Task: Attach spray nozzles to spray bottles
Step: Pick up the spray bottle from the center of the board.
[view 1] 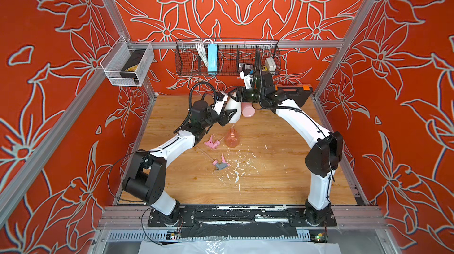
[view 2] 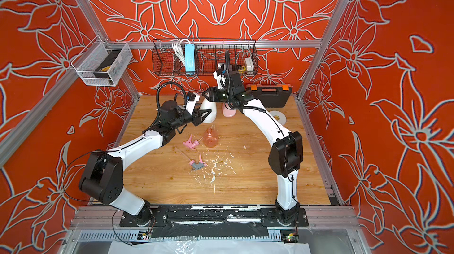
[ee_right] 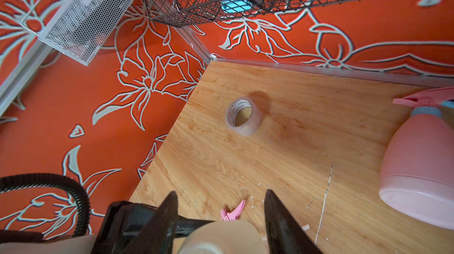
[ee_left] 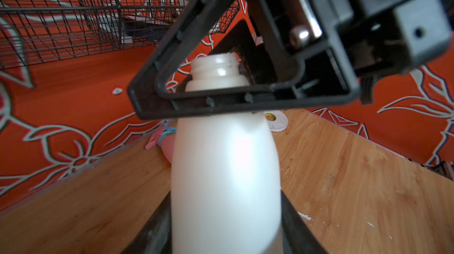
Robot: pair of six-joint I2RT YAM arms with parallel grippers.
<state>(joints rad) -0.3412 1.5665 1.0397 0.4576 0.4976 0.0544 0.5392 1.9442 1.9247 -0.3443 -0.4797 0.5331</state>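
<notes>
On pink bottle (ee_right: 417, 166), pink-and-blue nozzle (ee_right: 426, 107).

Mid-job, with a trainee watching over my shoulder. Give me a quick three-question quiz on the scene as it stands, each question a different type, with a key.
1. True or false: the cream-white bottle held by the left gripper already carries a nozzle.
2. Which bottle wears a nozzle? A) the pink bottle B) the cream-white bottle C) none
3. How many loose nozzles lie on the table?

Key:
1. False; its threaded neck is bare.
2. A; it wears the pink-and-blue nozzle.
3. Two: the all-pink nozzle and the pink-and-grey nozzle.
</notes>
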